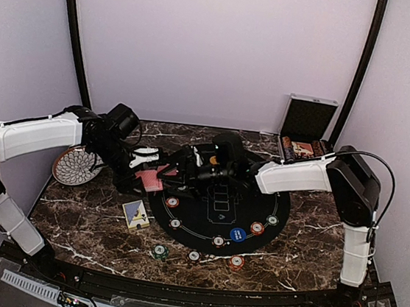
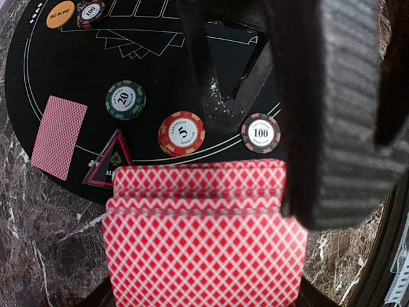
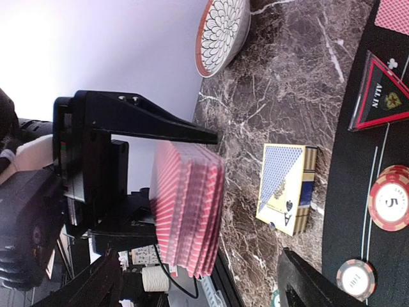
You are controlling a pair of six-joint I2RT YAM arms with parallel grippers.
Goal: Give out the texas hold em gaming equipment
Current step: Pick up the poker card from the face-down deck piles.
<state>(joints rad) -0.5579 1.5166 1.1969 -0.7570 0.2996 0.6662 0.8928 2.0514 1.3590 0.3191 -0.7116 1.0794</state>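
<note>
**Left tool** (image 1: 146, 170) pressed together on a stack of red-backed cards (image 2: 204, 236), held over the left rim of the black mat (image 1: 216, 218). **Right tool** (image 1: 182, 172) spread wide, one of its fingers (image 2: 345, 109) just beside the stack's far edge; whether it touches cannot be told. On the mat beyond the stack: red chip (image 2: 181, 133), black chip (image 2: 261, 133), green chip (image 2: 126, 100) and one face-down card (image 2: 59, 136). Blue card box (image 1: 136, 214) lies on the marble desk (image 1: 314, 240), near the mat
</note>
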